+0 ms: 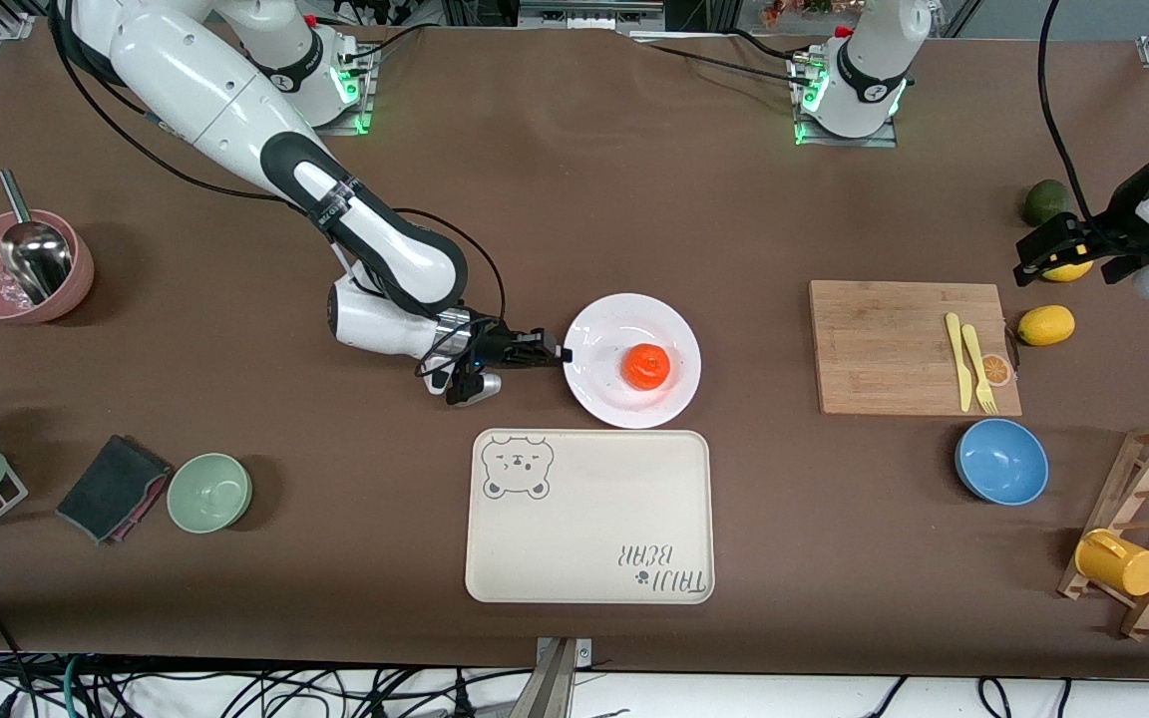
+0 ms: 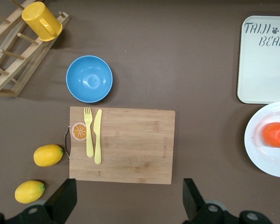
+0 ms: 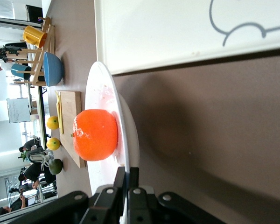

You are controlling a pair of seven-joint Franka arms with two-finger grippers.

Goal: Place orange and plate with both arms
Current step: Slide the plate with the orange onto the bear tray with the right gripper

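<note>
One orange (image 1: 646,366) lies on one plate (image 1: 599,321), just beside the tray (image 1: 589,517). Right gripper (image 1: 557,354) reaches low, fingers pinched on the plate's rim. Left gripper (image 1: 1073,257) waits over two lemons (image 1: 1045,325), fingers spread.

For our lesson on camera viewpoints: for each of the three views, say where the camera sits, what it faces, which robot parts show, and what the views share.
Front: high across the table, facing both bases; right pincer shut on the plate rim, left pincer above a lemon.
Left wrist: looks straight down on the cutting board; open fingertips show.
Right wrist: low, along the plate; its pincer shows.
Shared: the orange, in all three.
</note>
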